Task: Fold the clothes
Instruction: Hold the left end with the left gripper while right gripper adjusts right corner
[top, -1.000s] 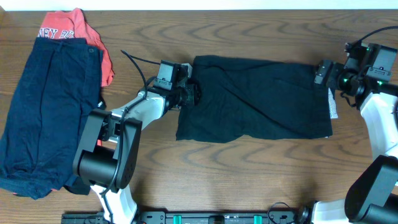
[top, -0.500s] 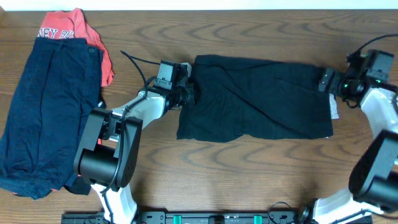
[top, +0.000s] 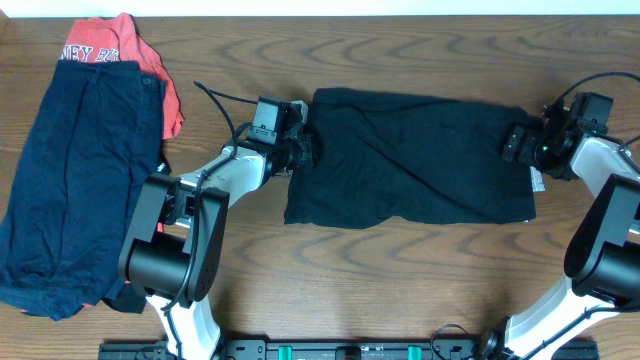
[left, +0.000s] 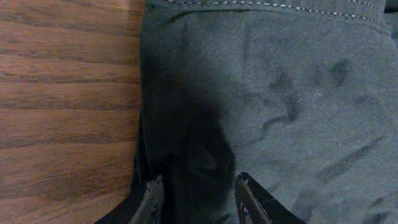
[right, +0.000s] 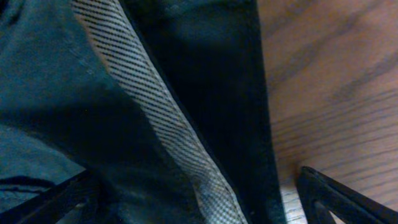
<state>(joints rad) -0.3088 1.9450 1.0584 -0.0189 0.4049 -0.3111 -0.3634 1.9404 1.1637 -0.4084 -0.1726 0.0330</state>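
A black garment lies spread flat in the middle of the wooden table. My left gripper is at its left edge. In the left wrist view the fingers are drawn in on a dark fold of the cloth. My right gripper is at the garment's right edge. In the right wrist view its fingers are wide apart, straddling the dark cloth and a grey mesh strip.
A navy garment lies flat at the far left on top of a red shirt. A white tag sticks out at the black garment's right edge. Bare wood shows in front of the black garment and behind it.
My right gripper has moved down, from above the garment onto its right edge. The left arm and the garment have not moved.
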